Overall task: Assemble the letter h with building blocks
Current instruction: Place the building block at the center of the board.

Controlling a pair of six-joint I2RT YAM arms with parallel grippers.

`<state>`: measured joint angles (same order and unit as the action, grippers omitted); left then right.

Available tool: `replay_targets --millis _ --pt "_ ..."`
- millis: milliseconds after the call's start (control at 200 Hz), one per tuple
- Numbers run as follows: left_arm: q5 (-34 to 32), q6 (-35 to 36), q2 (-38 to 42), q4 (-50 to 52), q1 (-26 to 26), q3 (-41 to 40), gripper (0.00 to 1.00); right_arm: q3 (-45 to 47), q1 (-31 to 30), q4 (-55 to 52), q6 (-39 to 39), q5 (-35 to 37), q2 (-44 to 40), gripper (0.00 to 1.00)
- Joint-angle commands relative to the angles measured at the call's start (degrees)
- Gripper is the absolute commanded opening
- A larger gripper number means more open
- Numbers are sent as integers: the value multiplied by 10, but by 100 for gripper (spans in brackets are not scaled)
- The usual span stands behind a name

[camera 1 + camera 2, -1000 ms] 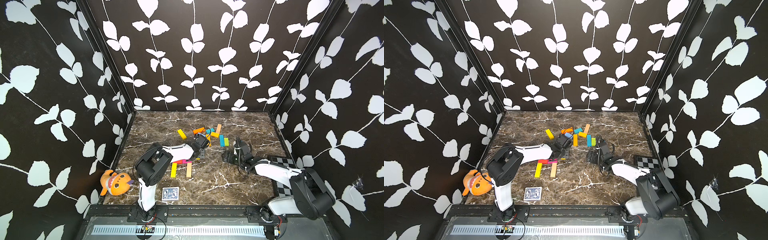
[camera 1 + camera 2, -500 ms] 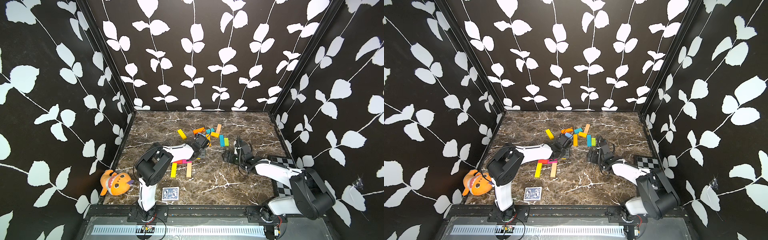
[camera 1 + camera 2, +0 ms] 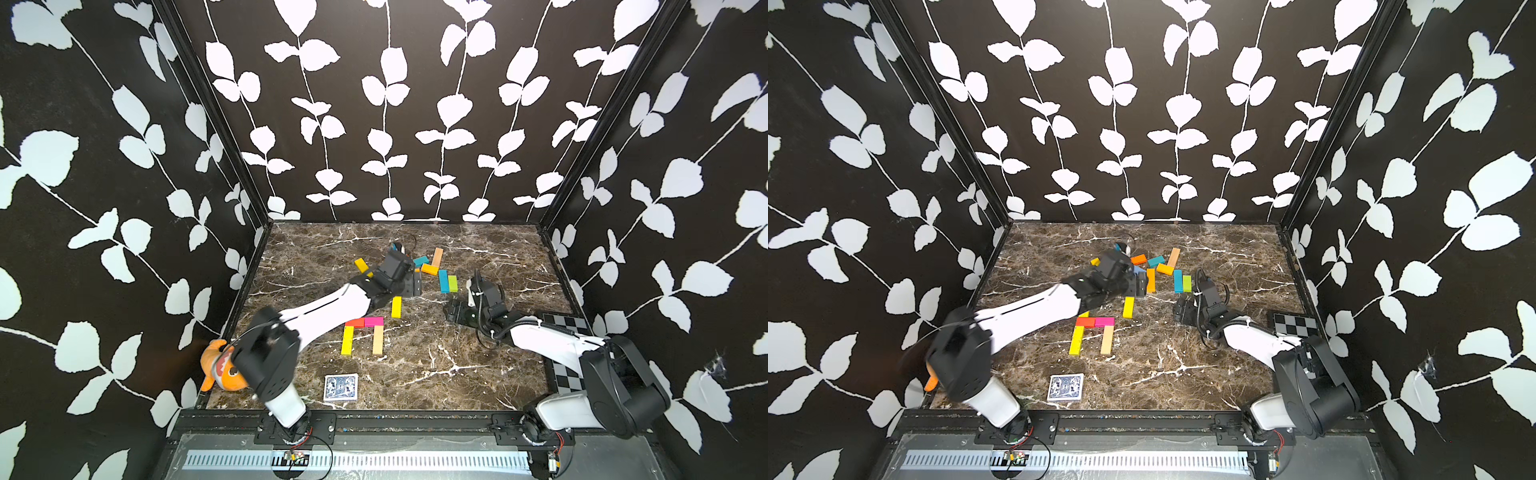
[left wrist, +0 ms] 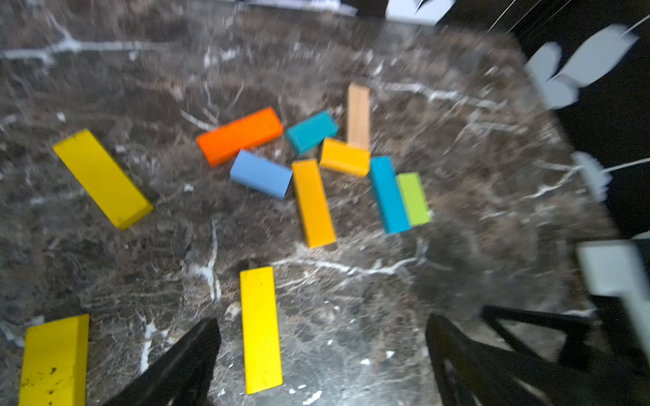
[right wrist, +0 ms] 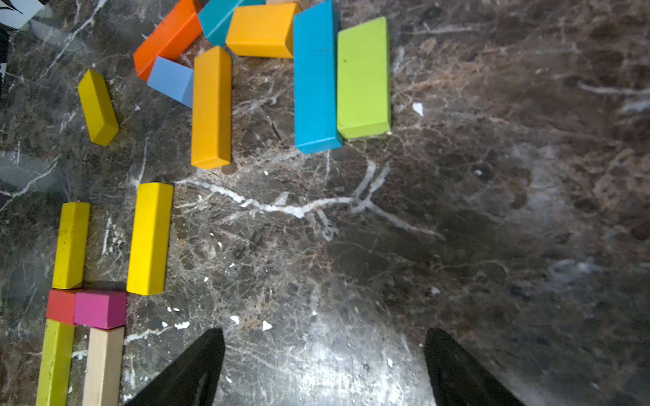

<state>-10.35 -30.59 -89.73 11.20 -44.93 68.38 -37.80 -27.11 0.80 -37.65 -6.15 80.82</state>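
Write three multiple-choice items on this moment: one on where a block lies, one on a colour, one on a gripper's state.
1. The green block lies: A) on the card; B) on the toy; C) flat against the long blue block.
2. The leg of the h is: A) tan; B) teal; C) orange.
3. The right gripper is: A) shut on a block; B) open and empty; C) shut on the card.

Key: 1 C, their long sides touch in the right wrist view. 2 A, it shows tan in a top view. 3 B, its jaws stand wide apart over bare table.
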Motion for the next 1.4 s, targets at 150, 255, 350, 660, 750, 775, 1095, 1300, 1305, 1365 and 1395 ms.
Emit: replay_targets --millis 150,255,350,660,750,775,1095,1300,1305,1365,1395 --pt "-11 74 149 -13 3 -90 99 -182 -74 -23 32 6 103 88" --pt "-14 79 193 -5 4 -134 99 -283 -102 -53 20 15 188 87" --pt "-21 85 225 14 5 -163 99 -353 -119 -58 -9 13 250 86" --pt "-42 104 312 57 10 -199 99 -546 -140 -167 -45 68 405 85" --pt "-49 95 335 54 10 -212 99 -561 -141 -171 -65 72 425 85" --pt "-50 93 340 53 11 -215 99 -566 -141 -175 -70 73 431 85" --pt "-43 86 347 49 12 -229 99 -640 -141 -260 -67 154 495 87" --pt "-42 87 345 52 13 -226 99 -683 -133 -289 -30 188 540 88" --pt "-42 87 345 52 13 -226 99 -684 -133 -289 -29 189 542 88" --pt "-43 86 345 53 14 -227 99 -694 -127 -289 -17 189 553 88" --pt "-43 86 345 53 14 -227 99 -699 -125 -290 -12 189 558 88"
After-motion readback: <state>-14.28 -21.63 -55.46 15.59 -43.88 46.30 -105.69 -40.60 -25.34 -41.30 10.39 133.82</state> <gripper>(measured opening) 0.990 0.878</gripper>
